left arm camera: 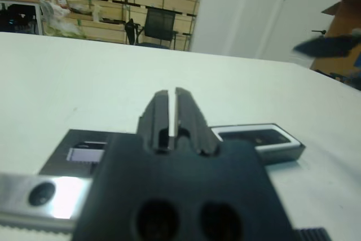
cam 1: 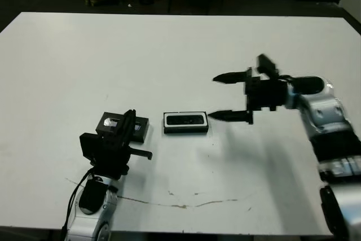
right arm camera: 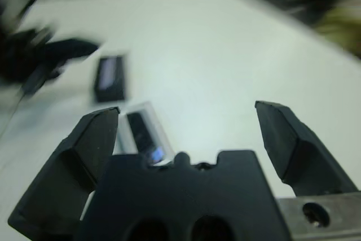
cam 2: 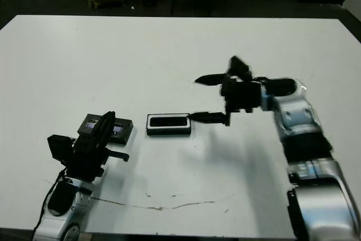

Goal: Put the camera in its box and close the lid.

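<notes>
Left eye view: camera (cam 1: 185, 120) lying inside box (cam 1: 185, 130), lid (cam 1: 121, 126) alongside. Right gripper (cam 1: 217, 97) fingers spread wide; left gripper (left arm camera: 172, 111) fingers pressed together, empty.

Camera (cam 1: 185, 120) lies in open box (cam 1: 185, 130); lid (cam 1: 114, 122), partly hidden, just beside.

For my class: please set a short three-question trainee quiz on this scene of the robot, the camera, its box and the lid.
1. True or false: the camera already lies inside the box.
2. Where is the lid? A) on the box; B) flat on the table beside the box, at the left gripper; C) held by the right gripper.
3. Fill in: the right gripper's fingers are ____, the left gripper's fingers are ____.

Key: 1 true. 2 B. 3 open; shut.
</notes>
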Robot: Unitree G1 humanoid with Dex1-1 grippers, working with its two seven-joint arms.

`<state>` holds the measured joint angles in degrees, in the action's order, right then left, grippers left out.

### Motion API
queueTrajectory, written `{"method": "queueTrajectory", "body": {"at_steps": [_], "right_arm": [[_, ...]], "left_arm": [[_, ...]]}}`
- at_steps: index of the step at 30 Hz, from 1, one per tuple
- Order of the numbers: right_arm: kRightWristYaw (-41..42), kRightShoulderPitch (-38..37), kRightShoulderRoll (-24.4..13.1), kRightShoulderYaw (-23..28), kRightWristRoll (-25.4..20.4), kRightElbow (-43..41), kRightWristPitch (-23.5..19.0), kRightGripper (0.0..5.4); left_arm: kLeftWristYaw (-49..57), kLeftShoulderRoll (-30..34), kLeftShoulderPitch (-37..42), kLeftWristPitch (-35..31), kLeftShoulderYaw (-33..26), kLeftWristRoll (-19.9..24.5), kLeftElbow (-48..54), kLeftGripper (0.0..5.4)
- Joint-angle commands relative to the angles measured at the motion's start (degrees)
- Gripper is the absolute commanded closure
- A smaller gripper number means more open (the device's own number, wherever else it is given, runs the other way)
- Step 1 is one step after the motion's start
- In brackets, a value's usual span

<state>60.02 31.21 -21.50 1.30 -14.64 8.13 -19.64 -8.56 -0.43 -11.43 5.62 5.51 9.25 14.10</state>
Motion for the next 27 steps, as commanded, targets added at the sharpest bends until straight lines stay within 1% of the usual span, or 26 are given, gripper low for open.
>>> {"method": "queueTrajectory", "body": {"at_steps": [1, 3, 6, 7, 10, 13, 15, 18, 22, 27], "right_arm": [[-24.4, -15.5, 9.9, 5.3, 2.1, -19.3, -6.8, 0.57], [-31.7, -21.6, 13.5, 5.2, 3.1, -26.7, -7.7, 1.02], [-36.8, -29.5, 15.7, 3.0, 4.6, -33.9, -5.4, 1.70], [-38.0, -32.3, 16.2, 2.1, 5.0, -36.0, -4.3, 1.94], [-40.3, -39.7, 17.2, -0.4, 6.2, -39.2, 1.5, 2.59], [-41.6, -44.1, 17.4, -1.8, 6.8, -39.8, 5.8, 3.27], [-42.2, -46.1, 17.6, -2.4, 6.6, -39.9, 7.8, 3.72], [-42.5, -48.1, 17.4, -3.3, 5.9, -40.2, 8.9, 4.37], [-41.8, -48.3, 17.1, -3.9, 4.7, -38.2, 11.1, 5.32], [-42.5, -47.6, 16.7, -4.1, 4.4, -37.2, 11.0, 5.38]], "left_arm": [[0.0, 1.0, 0.1, 0.3, -1.5, -0.5, -0.9, 5.40], [0.7, 1.7, 0.4, -0.6, -2.2, -1.3, 0.2, 5.40], [0.4, 3.3, 1.3, -2.1, -4.0, -1.1, 1.8, 5.40], [-0.3, 4.1, 1.9, -2.8, -5.0, -0.3, 2.4, 5.40], [-2.5, 7.7, 4.4, -4.7, -8.1, 1.6, 3.2, 5.40], [-5.1, 11.6, 7.5, -3.7, -10.8, 1.7, 1.7, 5.40], [-6.7, 14.3, 10.0, -3.4, -12.4, 1.7, 0.3, 5.40], [-10.2, 18.8, 13.9, -5.6, -14.2, 3.0, -1.0, 5.40], [-17.1, 26.4, 19.9, -12.9, -15.6, 6.0, -3.9, 5.40], [-26.3, 33.1, 26.6, -14.7, -14.7, 6.8, -11.7, 5.40]]}}
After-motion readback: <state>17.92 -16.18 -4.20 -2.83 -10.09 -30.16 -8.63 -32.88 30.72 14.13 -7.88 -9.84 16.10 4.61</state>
